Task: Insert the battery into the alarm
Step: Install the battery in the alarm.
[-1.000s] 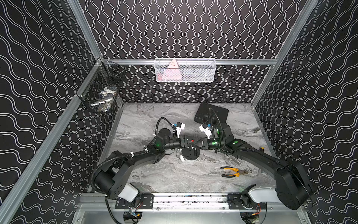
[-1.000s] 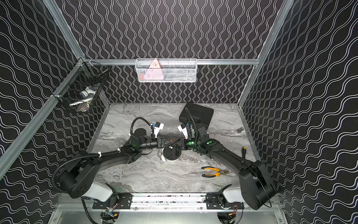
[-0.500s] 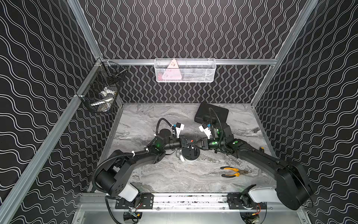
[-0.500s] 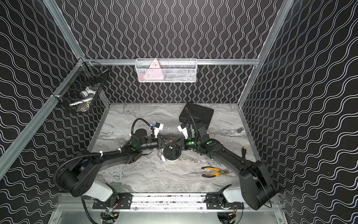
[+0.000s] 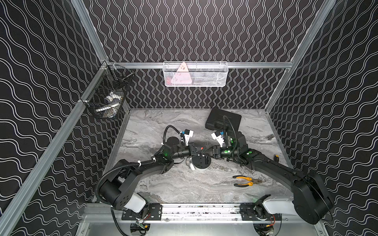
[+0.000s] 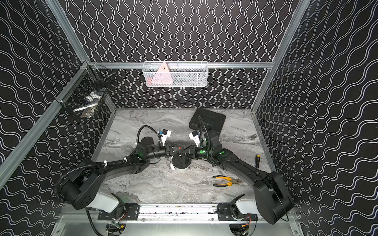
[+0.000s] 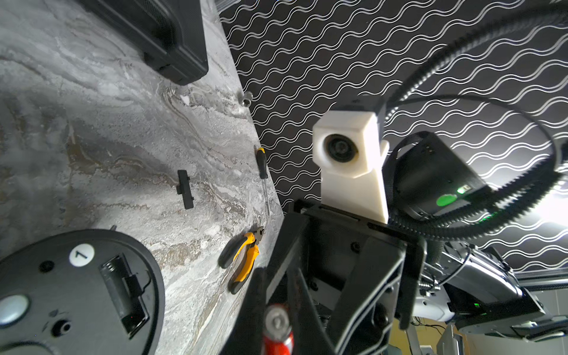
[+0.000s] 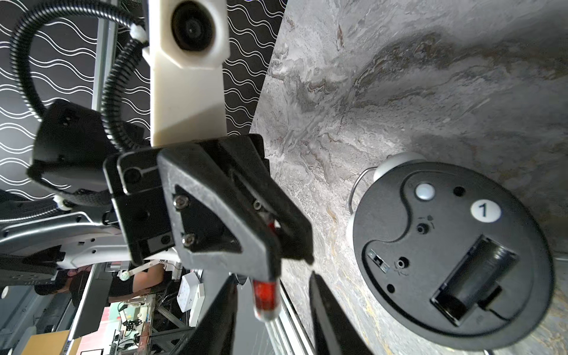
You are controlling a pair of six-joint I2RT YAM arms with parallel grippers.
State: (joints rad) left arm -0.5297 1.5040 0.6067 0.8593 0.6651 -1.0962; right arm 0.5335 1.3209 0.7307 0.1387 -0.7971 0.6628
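The alarm (image 5: pixel 201 162) (image 6: pixel 181 161) lies face down mid-table, black back panel up. Its battery slot (image 8: pixel 473 276) (image 7: pixel 123 295) stands open and empty. The two arms meet tip to tip just above the clock's far edge. My left gripper (image 7: pixel 278 307) (image 5: pixel 200 150) is shut on the battery (image 7: pixel 278 332) (image 8: pixel 266 299), a small red cell whose silvery end points at the right arm. A red speck of it shows in both top views (image 5: pixel 201 148) (image 6: pixel 179 148). My right gripper (image 8: pixel 272 285) (image 5: pixel 209 152) is open, its fingers either side of the cell's free end with gaps.
A black case (image 5: pixel 223 120) lies at the back right. Yellow-handled pliers (image 5: pixel 244 181) lie front right. A screwdriver (image 6: pixel 256 160) and a small metal socket (image 5: pixel 270 137) lie by the right wall. A loose black cover strip (image 7: pixel 185 193) lies on the table. Wire baskets hang at the back (image 5: pixel 195 74) and left (image 5: pixel 108 98).
The left gripper has shut on the battery and the right gripper's jaws have spread off it. Both arms and the clock stay where they were.
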